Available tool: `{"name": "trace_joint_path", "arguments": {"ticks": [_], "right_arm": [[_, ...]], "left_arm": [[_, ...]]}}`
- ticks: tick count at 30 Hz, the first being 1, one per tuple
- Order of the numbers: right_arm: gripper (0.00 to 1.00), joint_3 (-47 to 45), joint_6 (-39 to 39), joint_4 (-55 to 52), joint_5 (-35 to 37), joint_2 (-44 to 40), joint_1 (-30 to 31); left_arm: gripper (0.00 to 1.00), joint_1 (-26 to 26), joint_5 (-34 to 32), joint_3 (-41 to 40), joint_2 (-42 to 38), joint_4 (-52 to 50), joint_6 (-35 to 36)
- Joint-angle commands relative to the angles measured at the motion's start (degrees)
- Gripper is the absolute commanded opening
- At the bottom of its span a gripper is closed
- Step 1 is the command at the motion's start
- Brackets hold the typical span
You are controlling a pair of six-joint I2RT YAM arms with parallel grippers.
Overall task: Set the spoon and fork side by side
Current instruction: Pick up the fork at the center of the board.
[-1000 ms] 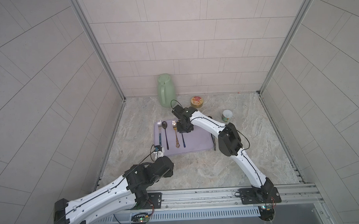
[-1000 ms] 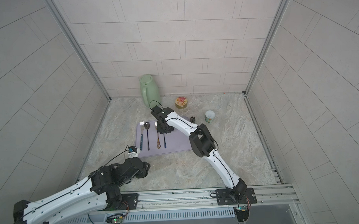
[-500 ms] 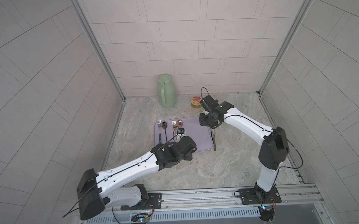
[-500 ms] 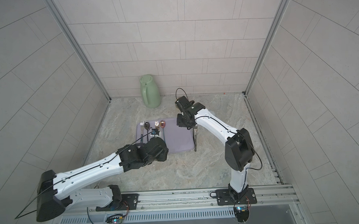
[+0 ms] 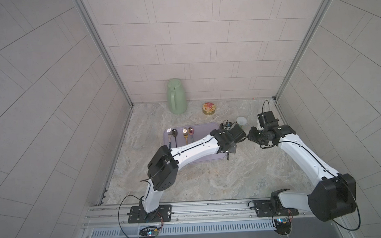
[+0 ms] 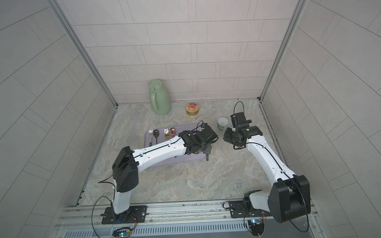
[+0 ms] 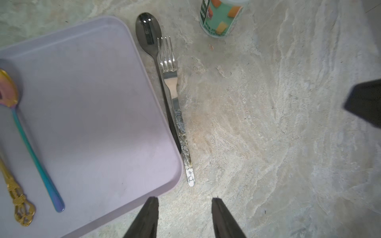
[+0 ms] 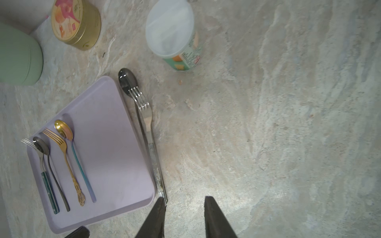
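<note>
Swinging across since a second ago, the left gripper (image 7: 184,198) is now hovering at the tray's (image 7: 82,103) three o'clock edge, fingers spread and empty. The right gripper (image 8: 185,197), pulled back toward three o'clock, is hanging likewise spread, holding nothing. The black spoon (image 7: 148,31) and silver fork (image 7: 173,82) are lying touching on the table (image 7: 268,123) along that edge, tines overlapping the bowl.

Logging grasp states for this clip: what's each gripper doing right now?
Left gripper: open, holding nothing.
Right gripper: open, holding nothing.
</note>
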Motion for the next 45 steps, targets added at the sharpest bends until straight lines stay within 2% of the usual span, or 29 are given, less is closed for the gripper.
{"name": "trace_joint_path", "arguments": {"ticks": [1, 7, 10, 25, 36, 41, 45], "right_arm": [[0.36, -1.3, -3.2, 1.4, -3.9, -2.1, -2.2], [0.37, -3.0, -6.0, 2.0, -6.1, -3.3, -5.2], [0.37, -3.3, -7.1, 2.3, -7.3, -3.0, -6.0], [0.38, -4.1, -8.0, 3.5, -11.3, -1.4, -7.6], [0.38, -4.4, -8.1, 3.5, -12.5, -1.4, -8.8], [0.38, -4.5, -8.0, 3.5, -12.6, -1.6, -8.9], [0.38, -4.4, -8.1, 3.2, -12.6, -1.7, -9.1]], "left_arm": [[0.42, 0.5, 0.7, 6.2, 5.9, -3.9, 2.1], [0.39, 3.3, 2.3, 17.9, 17.1, -7.5, 2.8], [0.38, 4.7, 1.3, 20.7, 20.0, -7.9, 3.5], [0.38, 6.1, 7.2, 23.2, 25.1, -5.0, 4.4], [0.37, 5.5, 8.2, 24.3, 27.7, -6.4, 4.3], [0.34, 3.7, 7.9, 25.4, 28.5, -7.0, 5.2], [0.27, 2.5, 6.1, 25.4, 28.0, -8.6, 5.7]]}}
